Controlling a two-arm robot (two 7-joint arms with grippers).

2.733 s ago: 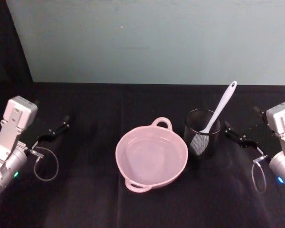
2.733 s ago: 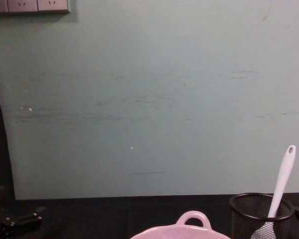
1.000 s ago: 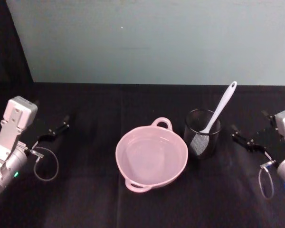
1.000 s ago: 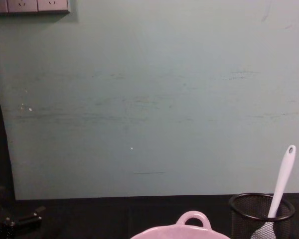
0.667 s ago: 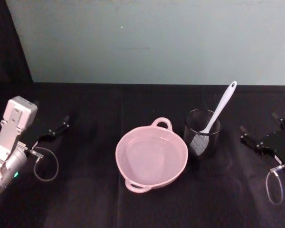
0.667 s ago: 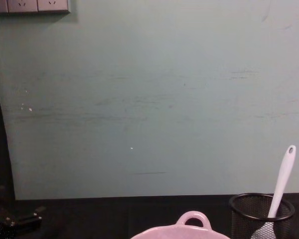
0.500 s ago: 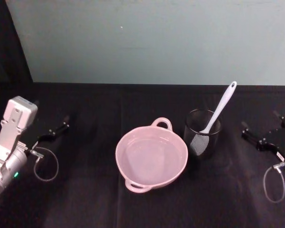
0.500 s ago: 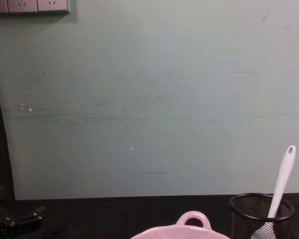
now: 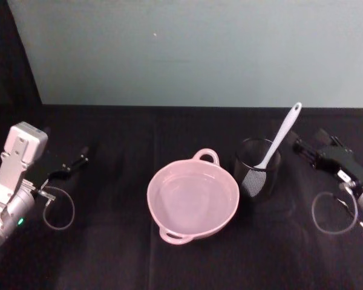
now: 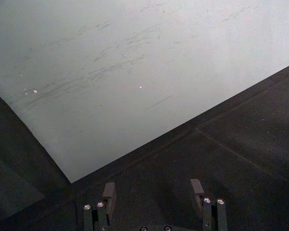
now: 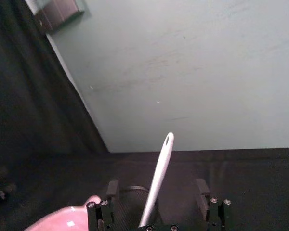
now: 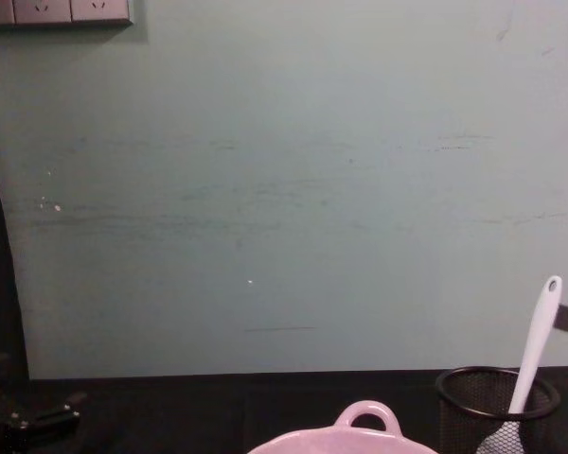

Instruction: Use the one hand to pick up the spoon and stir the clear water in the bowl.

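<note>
The right gripper [image 9: 308, 142] is open wide and holds nothing. Just in front of it, not quite touching, the spoon [image 9: 281, 138] leans in the cup [image 9: 258, 181]. Past the cup sits the bowl [image 9: 150, 194] of water, and far beyond is the left gripper [image 9: 77, 162], open too.

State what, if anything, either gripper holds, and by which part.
Nothing is held. The right gripper is open near the spoon, which stands in the mesh cup. The left gripper is open, parked at the left.
</note>
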